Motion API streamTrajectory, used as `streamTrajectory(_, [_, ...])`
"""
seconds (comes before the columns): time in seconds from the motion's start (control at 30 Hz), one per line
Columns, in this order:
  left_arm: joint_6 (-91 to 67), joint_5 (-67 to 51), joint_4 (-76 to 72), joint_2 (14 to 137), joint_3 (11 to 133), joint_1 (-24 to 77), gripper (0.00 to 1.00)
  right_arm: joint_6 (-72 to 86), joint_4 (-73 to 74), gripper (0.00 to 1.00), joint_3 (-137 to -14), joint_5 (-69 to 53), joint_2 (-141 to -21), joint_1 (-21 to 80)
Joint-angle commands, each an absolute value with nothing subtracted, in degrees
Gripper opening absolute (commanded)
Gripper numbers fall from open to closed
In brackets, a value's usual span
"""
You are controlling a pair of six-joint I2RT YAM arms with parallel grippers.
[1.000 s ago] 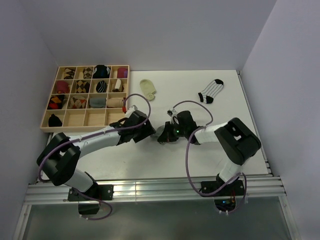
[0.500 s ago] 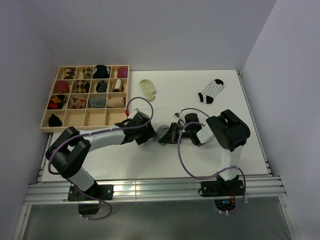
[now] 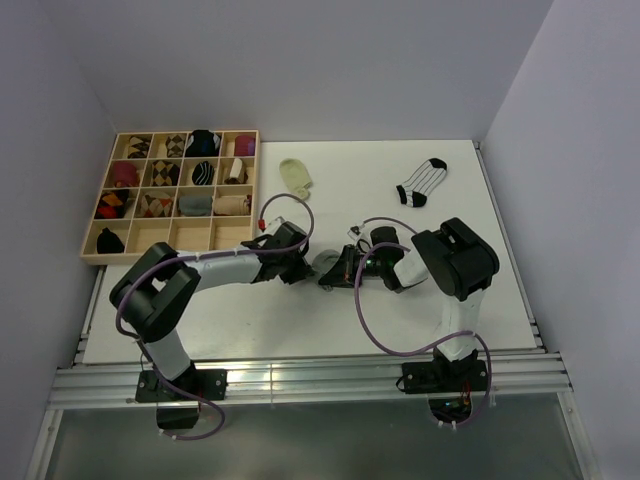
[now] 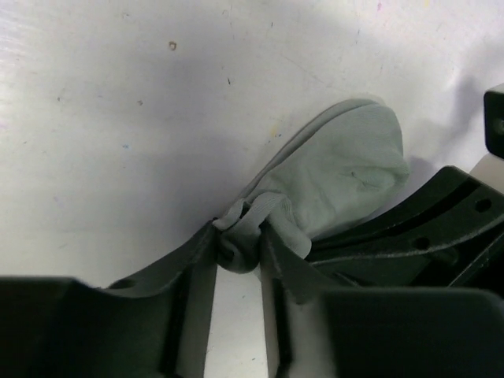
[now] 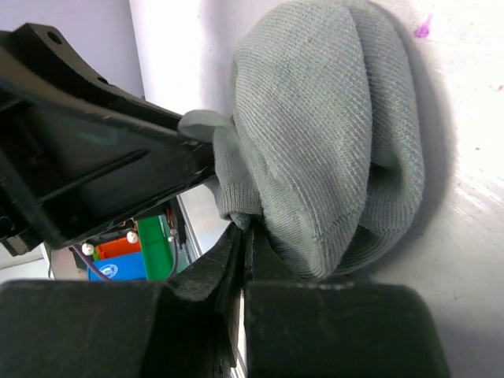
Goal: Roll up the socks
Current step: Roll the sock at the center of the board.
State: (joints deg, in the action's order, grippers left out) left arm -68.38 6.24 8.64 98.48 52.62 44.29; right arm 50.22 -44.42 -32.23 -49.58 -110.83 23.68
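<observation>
At the near edge, both arm bases are seen bolted to a metal rail, and a purple cable is looped from the right arm down across the white worktop. From the bases, the left arm is stretched low and rightward, while the right arm is folded at the elbow and pointed leftward, so that the two are brought tip to tip near the middle of the worktop. Between them a grey sock is bunched on the surface. In the left wrist view, the left hand is clamped on a twisted fold at the sock's narrow end, the rounded bulk being left free beyond the fingers. In the right wrist view, the right hand is pressed together with the sock's lower edge nipped at the fingertips, and the left hand's dark body is crowded in just beside it. Farther back, well apart from the hands, a cream sock and a striped sock are laid flat. At the far left, a wooden tray is partly filled with rolled socks.
</observation>
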Motion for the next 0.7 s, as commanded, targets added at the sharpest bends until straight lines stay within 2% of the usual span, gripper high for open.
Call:
streamTrajectory(0.0, [-68.0,6.5,10.2,100.1,54.9,44.4,0.22,47.5,-40.4,0.01,-31.8,-46.7,-109.9,22.9])
streamTrajectory(0.07, [-67.5,6.4,11.0,100.3,55.3,44.5,0.13,45.9,-38.9,0.05,-31.9,-46.4,-108.4,23.0])
streamTrajectory(0.13, [-66.4,6.8,12.1,100.4,55.8,44.5,0.00,44.0,-35.1,0.14,-32.2,-45.1,-105.3,23.3])
streamTrajectory(0.2, [-64.4,7.5,15.0,100.5,57.4,44.5,0.00,39.7,-29.0,0.27,-32.5,-41.9,-101.2,23.6])
streamTrajectory(0.3, [-61.1,8.3,19.2,100.9,60.0,44.5,0.00,32.7,-19.8,0.38,-33.9,-36.9,-94.2,25.6])
streamTrajectory(0.4, [-58.0,8.8,22.7,101.6,62.7,44.5,0.00,26.5,-12.3,0.43,-35.5,-27.0,-86.9,29.1])
streamTrajectory(0.5, [-55.5,9.0,25.5,102.5,65.6,44.4,0.00,21.0,-8.7,0.45,-36.3,-14.7,-81.7,34.8])
streamTrajectory(0.67, [-52.8,7.3,27.7,103.8,69.1,44.3,0.00,15.3,-10.8,0.47,-35.9,1.6,-77.9,44.7])
